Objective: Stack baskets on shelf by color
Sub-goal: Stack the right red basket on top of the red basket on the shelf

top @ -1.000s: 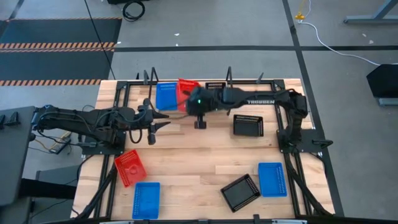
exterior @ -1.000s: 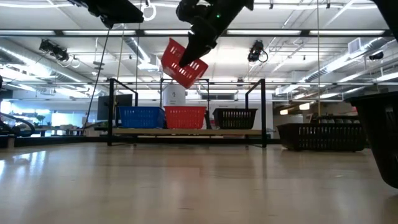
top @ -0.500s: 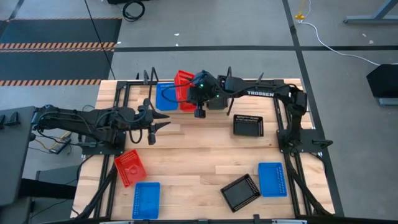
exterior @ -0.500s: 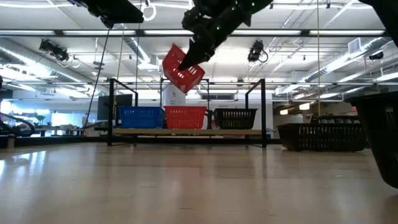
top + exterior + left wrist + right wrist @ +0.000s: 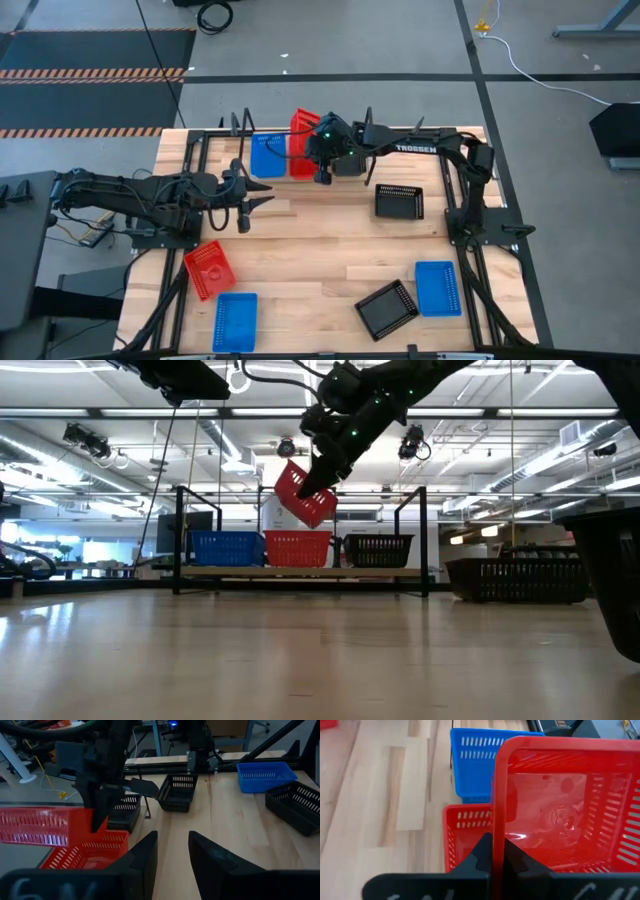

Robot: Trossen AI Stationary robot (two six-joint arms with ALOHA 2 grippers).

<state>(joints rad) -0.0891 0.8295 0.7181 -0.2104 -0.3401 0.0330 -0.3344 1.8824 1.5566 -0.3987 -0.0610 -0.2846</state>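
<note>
My right gripper [image 5: 313, 150] is shut on a red basket [image 5: 305, 495], which it carries tilted in the air over the shelf [image 5: 300, 571] at the table's far edge. On the shelf stand a blue basket [image 5: 226, 547], a red basket [image 5: 297, 548] and a black basket [image 5: 378, 550], side by side on their bottoms. My left gripper [image 5: 255, 195] hovers open over the table's left half, touching nothing. Its wrist view shows the open fingers [image 5: 145, 855] pointing toward the table's right side. My right gripper pinches the carried red basket by the rim of one side wall [image 5: 498, 815], one finger inside the basket and one outside. The fingers come slanting down from the table's right side. The basket is lifted clear and hangs tilted just above the red basket [image 5: 465, 835] on the shelf.
Loose on the tabletop lie a red basket [image 5: 209, 268] and a blue basket [image 5: 234, 320] near left, a black basket [image 5: 387, 307] and a blue basket [image 5: 438, 287] near right, and a black basket [image 5: 399, 201] right of centre. Black wire uprights [image 5: 180, 540] flank the shelf.
My right gripper has carried the red basket toward the table's far edge and down. The basket has turned in the hold and now hangs over the red basket on the shelf. The left arm has kept still.
</note>
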